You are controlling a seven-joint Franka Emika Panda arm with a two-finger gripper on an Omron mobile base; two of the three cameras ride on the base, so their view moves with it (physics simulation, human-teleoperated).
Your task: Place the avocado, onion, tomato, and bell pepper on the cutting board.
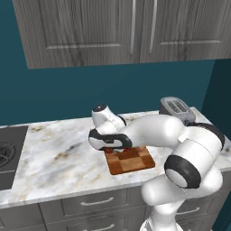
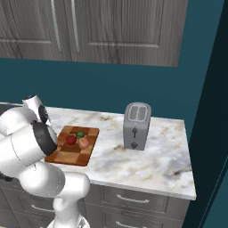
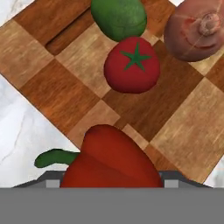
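The red bell pepper [image 3: 111, 162] with its green stem fills the bottom of the hand view, close to the camera, hiding my fingertips; it looks gripped. It hangs over the near edge of the checkered cutting board [image 3: 48, 83]. On the board lie the dark-green avocado [image 3: 119, 17], the red tomato [image 3: 132, 65] and the peach-pink onion [image 3: 197, 33], close together. The right base view shows the tomato [image 2: 70, 139], avocado [image 2: 80, 134] and onion [image 2: 83, 143] at the far half of the board [image 2: 71, 156]. My gripper [image 1: 110, 146] sits low over the board's [image 1: 131, 161] left end.
A grey toaster [image 2: 136, 126] stands on the marble counter [image 2: 151, 160] to the right of the board. A stove top [image 1: 6, 153] lies at the counter's left end. Grey cabinets hang above, and a dark wall closes the right side.
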